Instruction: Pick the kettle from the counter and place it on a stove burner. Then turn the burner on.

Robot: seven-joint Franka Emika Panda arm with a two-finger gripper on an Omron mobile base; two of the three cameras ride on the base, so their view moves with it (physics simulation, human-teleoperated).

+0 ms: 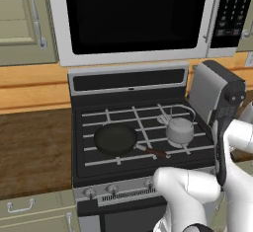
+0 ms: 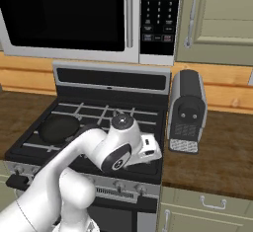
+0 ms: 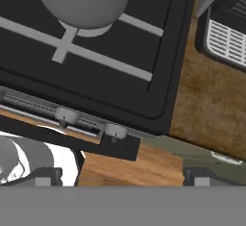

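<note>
The kettle (image 1: 179,130) sits upright on the light grey grate of the black stove (image 1: 99,174), right of centre in the left base view, on the front right stove burner (image 3: 82,30) whose pale cap peeks out beneath it at the top of the hand view. Just to its left lies the black frying pan (image 1: 115,139), its reddish handle pointing toward the kettle's base without clearly touching it. The gripper (image 3: 122,177) hangs off the stove's front edge with its jaws spread wide and nothing between them; its dark fingertips (image 3: 46,176) rise at the bottom of the hand view, over the knobs (image 3: 115,131) of the silver control strip.

The counter (image 1: 29,152) (dark brown wood grain) fills the lower left of the left base view, and continues right of the stove, where a grey and black coffee machine (image 2: 188,110) stands against the orange-tan wall strip (image 1: 29,85). A microwave (image 1: 133,14) spans the top, with pale olive cabinets (image 2: 217,19) beside it and drawers (image 1: 29,209) below the counter.
</note>
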